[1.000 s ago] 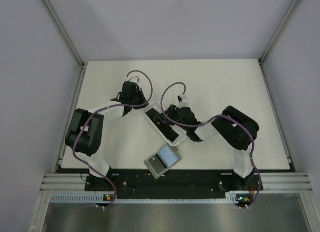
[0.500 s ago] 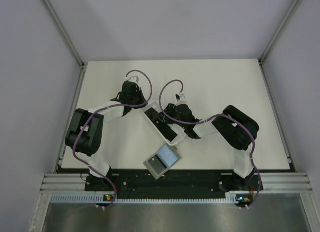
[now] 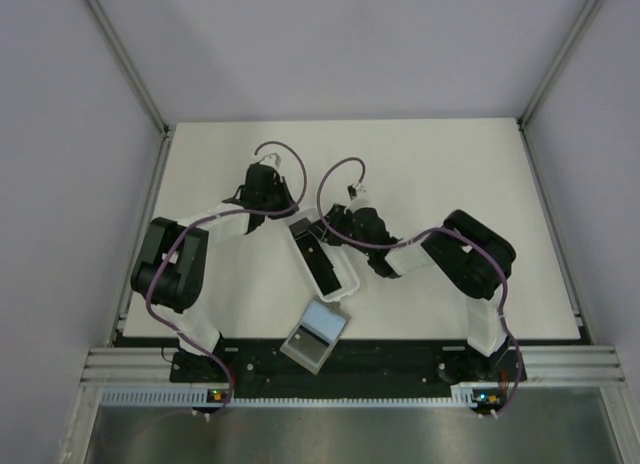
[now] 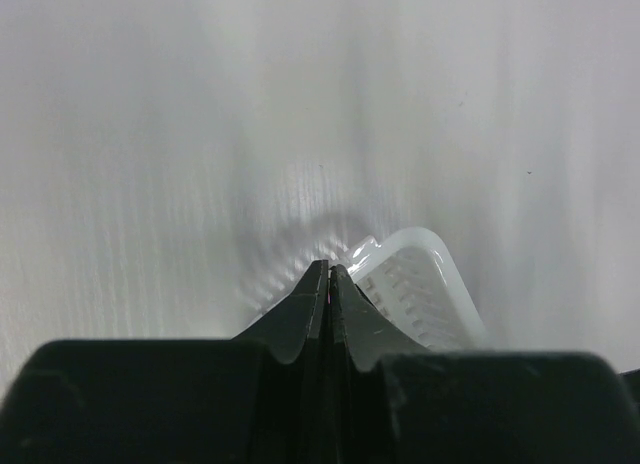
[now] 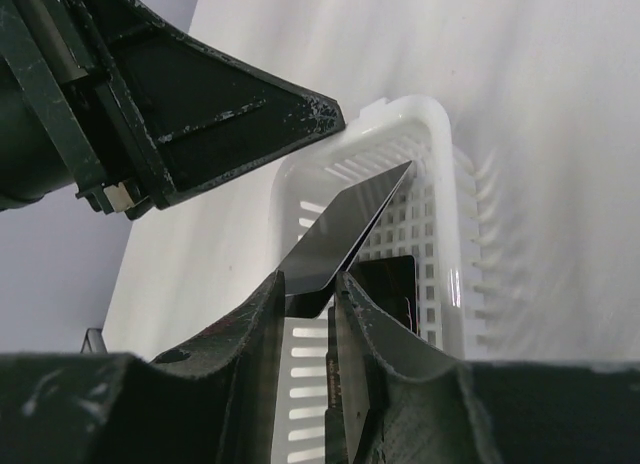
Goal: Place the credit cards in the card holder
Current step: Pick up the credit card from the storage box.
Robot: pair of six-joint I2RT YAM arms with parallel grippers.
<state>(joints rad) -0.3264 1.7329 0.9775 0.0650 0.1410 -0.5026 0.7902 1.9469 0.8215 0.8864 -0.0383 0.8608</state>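
Held card (image 5: 345, 234): near end hidden between right gripper (image 5: 308, 284) fingers.
Second card (image 5: 385, 284): partly behind one of its fingers.
Tray (image 5: 445, 174): near end hidden behind the gripper.
Holder (image 3: 314, 336) contents: too small to tell.

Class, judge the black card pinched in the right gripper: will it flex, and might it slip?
Probably stiff: the black card juts out straight, unsupported, from the right gripper. Likely light, being very thin. It could slip or pivot: glossy-looking, pinched at one end only.

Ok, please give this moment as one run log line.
left fingers: shut, at tray corner | right fingers: shut on black card, over tray | card holder: open
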